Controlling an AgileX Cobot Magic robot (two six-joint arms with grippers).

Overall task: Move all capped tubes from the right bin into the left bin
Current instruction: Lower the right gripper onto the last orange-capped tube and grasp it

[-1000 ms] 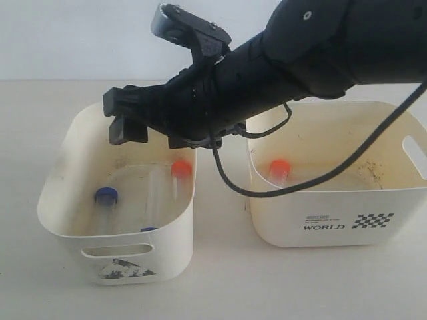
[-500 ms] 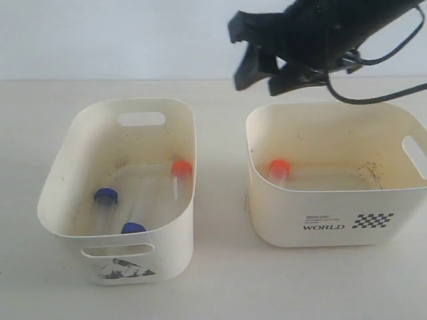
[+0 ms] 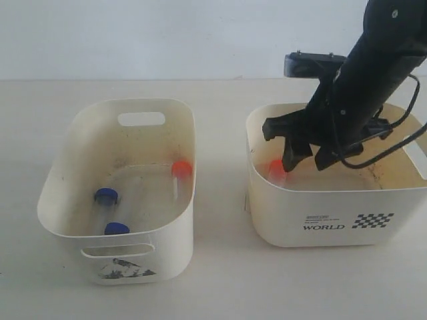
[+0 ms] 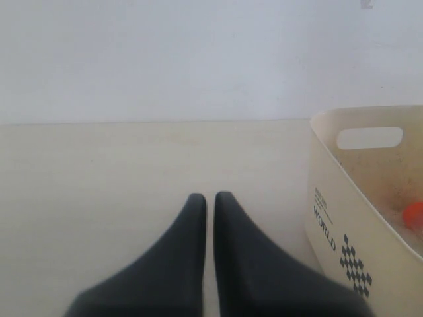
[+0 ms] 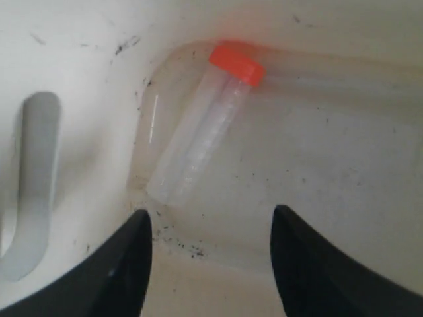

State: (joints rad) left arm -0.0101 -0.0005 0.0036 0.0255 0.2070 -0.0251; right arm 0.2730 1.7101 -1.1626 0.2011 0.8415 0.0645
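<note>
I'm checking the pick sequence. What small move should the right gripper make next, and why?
Probably lower the right gripper onto the orange-capped tube, shifting a little so the tube's body sits between the fingers. The jaws stand open above it. The tube lies flat on the floor of the right bin, off-centre toward one finger, and is the only tube there.

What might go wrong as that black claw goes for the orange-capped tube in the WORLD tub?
The clear plastic tube with the orange-red cap lies close to the cream plastic WORLD bin's wall; a finger of the open right gripper might strike that wall. The smooth round tube may also roll or slip when squeezed.
</note>
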